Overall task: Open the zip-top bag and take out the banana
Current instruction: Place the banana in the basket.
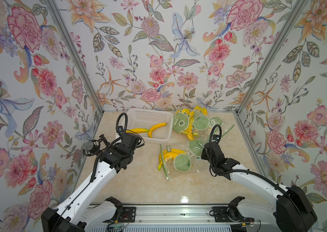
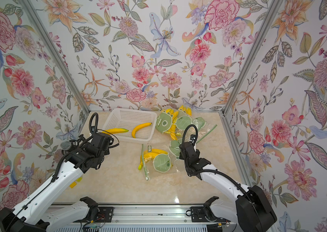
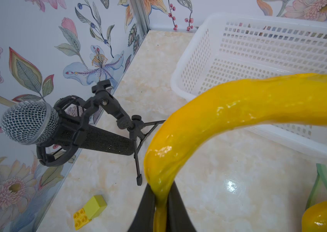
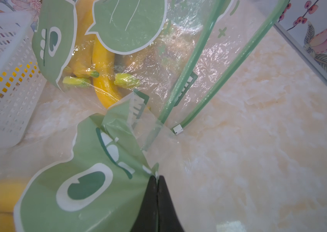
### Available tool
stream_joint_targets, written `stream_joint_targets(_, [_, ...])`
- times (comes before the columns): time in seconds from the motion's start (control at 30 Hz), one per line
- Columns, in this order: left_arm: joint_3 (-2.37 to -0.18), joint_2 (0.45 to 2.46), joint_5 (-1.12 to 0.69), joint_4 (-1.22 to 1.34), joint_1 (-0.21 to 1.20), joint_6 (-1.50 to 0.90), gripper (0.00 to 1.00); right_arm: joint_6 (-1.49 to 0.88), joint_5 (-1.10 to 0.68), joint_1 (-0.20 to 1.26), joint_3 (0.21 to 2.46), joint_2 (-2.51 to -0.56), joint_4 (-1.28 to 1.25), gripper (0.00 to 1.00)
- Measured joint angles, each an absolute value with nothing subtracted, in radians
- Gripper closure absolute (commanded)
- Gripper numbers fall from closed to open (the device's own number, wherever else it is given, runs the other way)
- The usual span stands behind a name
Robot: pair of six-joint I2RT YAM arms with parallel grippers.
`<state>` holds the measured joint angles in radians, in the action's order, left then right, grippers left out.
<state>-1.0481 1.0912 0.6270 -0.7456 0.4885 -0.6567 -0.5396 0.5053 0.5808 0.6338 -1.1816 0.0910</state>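
step in hand, by judgement: delivery of a freed banana (image 3: pixel 239 108) to the basket (image 3: pixel 178 80); opening and extraction appear done for this fruit.

left hand (image 3: pixel 161 188): clenched on the thin stem end of that banana, nearly closed, black fingers (image 3: pixel 148 200) pressed to both sides. fruit seen in a top view (image 1: pixel 138 130) reaching in over the basket's near left corner; cannot tell whether touching the rim. not yet laid down inside.

right hand (image 4: pixel 157 178): fully closed, pinching a fold of the bag (image 4: pixel 82 180) at the green print. bag lying on the worktop (image 1: pixel 138 184) in front of the basket's near right corner, green zip strip (image 1: pixel 163 160) on the side nearest the left hand. more yellow fruit visible through the film.

also noted: a second banana (image 1: pixel 156 128) lying in the basket; a pile of filled bags (image 1: pixel 196 122) just right of the basket; a microphone (image 3: pixel 30 122) and a yellow block (image 3: pixel 90 211) left of the basket, by the wall.

next move, by judgement: carry further over the basket, lower, then release. calls for clearing the rim and a low drop, to avoid a bounce out.
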Motion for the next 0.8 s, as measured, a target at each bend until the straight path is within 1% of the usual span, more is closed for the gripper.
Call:
stream_joint_targets(0.1, [-1.162, 1.216, 0.587, -0.693, 0.484, -0.606, 0.93, -0.540, 0.505, 0.581, 0.633, -1.182, 0.091, 1.00])
stream_joint_targets(0.23, [-1.346, 1.461, 0.527, -0.611, 0.484, -0.559, 0.93, -0.540, 0.494, 0.581, 0.629, -1.180, 0.088, 1.00])
stream_joint_targets(0.37, [-1.546, 1.716, 0.503, -0.588, 0.480, -0.533, 0.94, -0.540, 0.482, 0.581, 0.617, -1.169, 0.086, 1.00])
stream_joint_targets(0.47, [-1.636, 1.853, 0.482, -0.580, 0.475, -0.530, 0.94, -0.540, 0.479, 0.582, 0.612, -1.163, 0.086, 1.00])
stream_joint_targets(0.63, [-1.707, 1.990, 0.464, -0.582, 0.469, -0.532, 0.93, -0.540, 0.479, 0.582, 0.608, -1.159, 0.086, 1.00])
stream_joint_targets(0.8, [-1.727, 2.068, 0.443, -0.582, 0.464, -0.541, 0.92, -0.540, 0.479, 0.582, 0.606, -1.152, 0.086, 1.00])
